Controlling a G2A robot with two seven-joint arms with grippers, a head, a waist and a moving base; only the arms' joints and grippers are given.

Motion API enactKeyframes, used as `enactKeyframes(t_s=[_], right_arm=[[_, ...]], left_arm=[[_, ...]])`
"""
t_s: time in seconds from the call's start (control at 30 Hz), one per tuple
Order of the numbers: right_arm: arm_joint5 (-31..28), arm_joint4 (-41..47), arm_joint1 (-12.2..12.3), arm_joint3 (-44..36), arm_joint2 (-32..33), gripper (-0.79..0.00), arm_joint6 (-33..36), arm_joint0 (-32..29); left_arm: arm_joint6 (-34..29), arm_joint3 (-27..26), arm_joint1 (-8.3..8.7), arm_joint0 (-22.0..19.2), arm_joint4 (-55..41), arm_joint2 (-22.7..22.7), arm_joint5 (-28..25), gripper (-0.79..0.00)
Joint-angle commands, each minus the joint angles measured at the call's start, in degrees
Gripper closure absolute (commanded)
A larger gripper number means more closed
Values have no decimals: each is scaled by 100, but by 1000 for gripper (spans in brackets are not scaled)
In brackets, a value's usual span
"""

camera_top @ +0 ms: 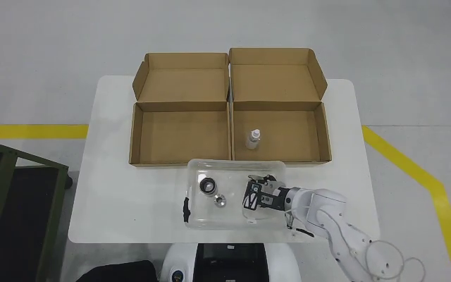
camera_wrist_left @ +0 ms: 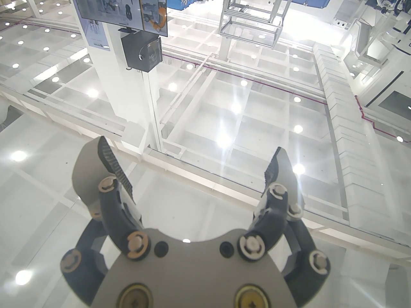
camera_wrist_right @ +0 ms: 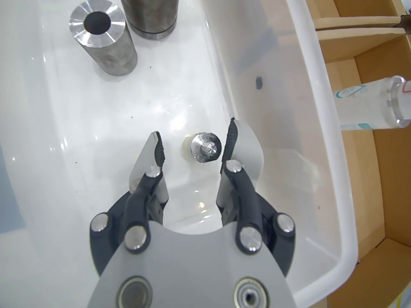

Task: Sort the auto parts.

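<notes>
Auto parts sit in a clear plastic bin [camera_top: 236,163] at the 6 o'clock edge of a white table [camera_top: 106,176]. The table stands on a pale grey floor [camera_top: 56,42] crossed by yellow lines [camera_top: 42,131]. A dark green cart [camera_top: 28,204] stands off the table at 8 o'clock. Overhead there is a gridded ceiling with rows of round lights and a white column [camera_wrist_left: 122,65] carrying a screen.

Two open cardboard boxes lie side by side toward 12 o'clock, lids folded back. The left box [camera_top: 180,137] has bare cardboard inside. The right box [camera_top: 296,137] holds a small clear bottle [camera_top: 254,138], lying toward its 9 o'clock wall.

Inside the bin, toward 9 o'clock, two metal cylinders stand upright just beside each other: a dark grooved sleeve [camera_wrist_right: 149,1] and a bright bored sleeve [camera_wrist_right: 102,39]. Toward 3 o'clock the right gripper [camera_wrist_right: 195,132] is above the bin. Its fingers are partly spread above a small shiny stud [camera_wrist_right: 203,149], which rests on the bin floor well below the pads.

The left gripper [camera_wrist_left: 190,145] points up at the ceiling with its fingers spread wide, nothing between them.
</notes>
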Motion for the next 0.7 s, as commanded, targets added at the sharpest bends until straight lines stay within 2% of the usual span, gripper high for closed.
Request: enactKeyframes(t_s=[0.0, 0.03, 0.07, 0.37, 0.67], right_arm=[[9, -17, 1, 18, -15, -142, -8, 19], [12, -22, 1, 17, -18, -49, -12, 29], [16, -45, 2, 5, -20, 0, -9, 43], [-14, 97, 18, -377, 48, 0, -174, 68], [123, 605, 26, -975, 225, 0, -407, 25]], left_arm=[[0, 0, 0, 0, 0, 0, 0, -785], [0, 0, 0, 0, 0, 0, 0, -785], [0, 0, 0, 0, 0, 0, 0, -785], [0, 0, 0, 0, 0, 0, 0, -785], [0, 0, 0, 0, 0, 0, 0, -785]])
